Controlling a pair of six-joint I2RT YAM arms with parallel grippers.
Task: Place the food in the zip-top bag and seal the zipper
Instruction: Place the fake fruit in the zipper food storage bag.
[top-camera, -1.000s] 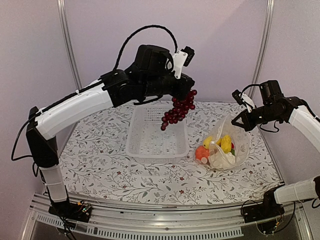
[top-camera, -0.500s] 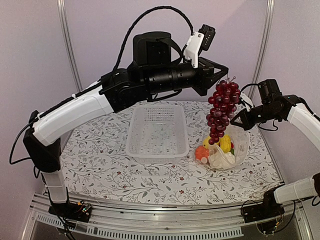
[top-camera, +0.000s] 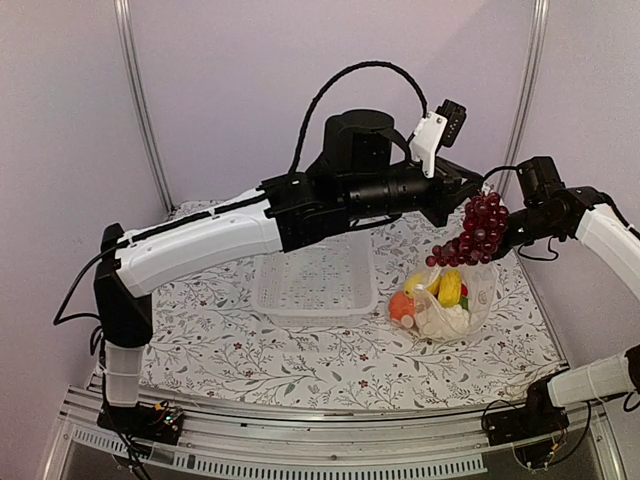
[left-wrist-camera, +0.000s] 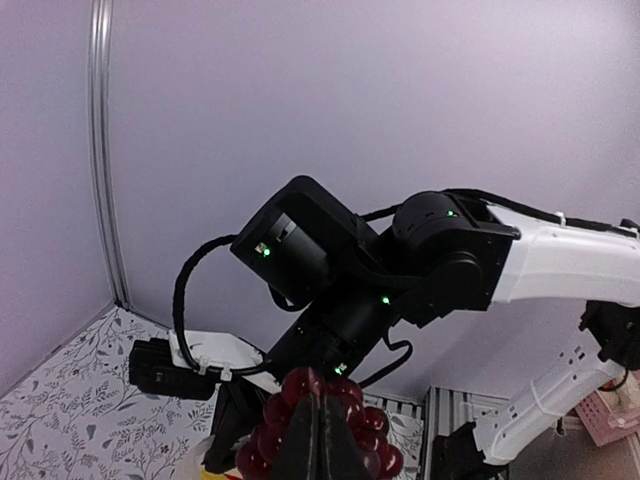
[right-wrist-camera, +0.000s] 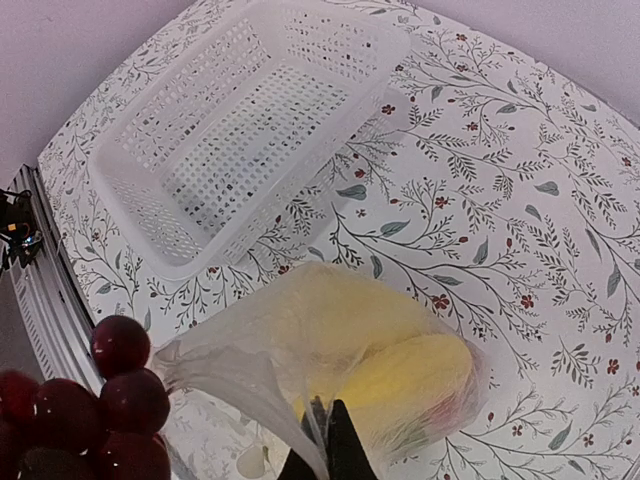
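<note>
Swung rightward, left fingers (left-wrist-camera: 303, 450) pinch the light, dangling grape bunch (top-camera: 478, 232) near its top above the zip-top bag (top-camera: 478, 300) on the surface (top-camera: 300, 350); right fingers (right-wrist-camera: 345, 455) pinch its floppy rim

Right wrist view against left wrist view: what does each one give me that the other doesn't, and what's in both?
Only the right wrist view: the white basket, and the zip-top bag with yellow pieces inside, its edge pinched by the right end effector. Only the left wrist view: the right arm against the wall, and the left end effector shut on the grape bunch. Both: the grape bunch and the floral table.
</note>
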